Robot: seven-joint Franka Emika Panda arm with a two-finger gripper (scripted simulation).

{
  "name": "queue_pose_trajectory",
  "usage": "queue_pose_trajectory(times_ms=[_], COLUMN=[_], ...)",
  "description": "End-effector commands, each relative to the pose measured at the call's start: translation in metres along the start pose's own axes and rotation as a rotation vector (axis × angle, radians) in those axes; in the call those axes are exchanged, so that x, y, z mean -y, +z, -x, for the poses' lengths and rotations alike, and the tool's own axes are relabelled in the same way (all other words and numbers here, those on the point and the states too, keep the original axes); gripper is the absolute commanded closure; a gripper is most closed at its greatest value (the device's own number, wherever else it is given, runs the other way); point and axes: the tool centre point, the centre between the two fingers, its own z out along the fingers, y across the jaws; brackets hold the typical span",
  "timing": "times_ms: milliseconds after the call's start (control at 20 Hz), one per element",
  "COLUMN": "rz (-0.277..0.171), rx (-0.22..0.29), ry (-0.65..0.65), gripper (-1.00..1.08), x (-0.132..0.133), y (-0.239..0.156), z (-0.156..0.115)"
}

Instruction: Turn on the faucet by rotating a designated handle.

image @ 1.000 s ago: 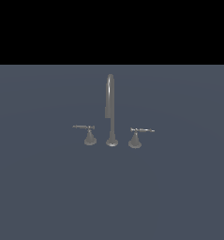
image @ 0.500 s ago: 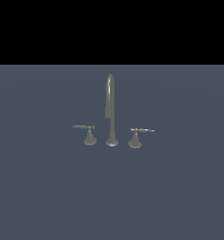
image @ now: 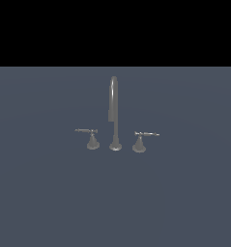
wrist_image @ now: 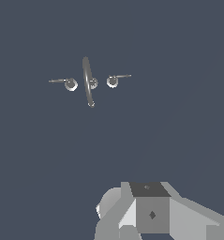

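The faucet (image: 114, 113) stands in the middle of the exterior view, a tall thin gooseneck spout on a round base with a low lever on each side. The handle (image: 146, 134) is the lever on the exterior view's right, on a cone base, its pale tip pointing away from the spout. From above, the wrist view shows the faucet (wrist_image: 88, 82) and the handle (wrist_image: 120, 77) far off. My gripper's fingers, with their grey pads, show at the bottom of the wrist view. No arm appears in the exterior view.
The twin lever handle (image: 86, 131) stands on the exterior view's left of the spout, also seen in the wrist view as the twin handle (wrist_image: 62, 82). A flat blue-grey floor (image: 184, 202) surrounds the set.
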Motion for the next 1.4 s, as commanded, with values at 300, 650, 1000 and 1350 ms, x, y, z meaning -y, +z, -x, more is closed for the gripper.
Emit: queue_pose_trajectory(times_ms=[300, 650, 1000, 1350], rz=[0.075, 0.13, 0.166, 0.18], rx=[-0.004, -0.014, -0.027, -0.04], ry=[0.197, 0.369, 0.528, 0.677], gripper=[1.08, 1.08, 1.08, 1.08], x=[-0.009, -0.018, -0.026, -0.034], y=[0.029, 0.062, 0.102, 0.146], z=[-0.047, -0.089, -0.127, -0.161])
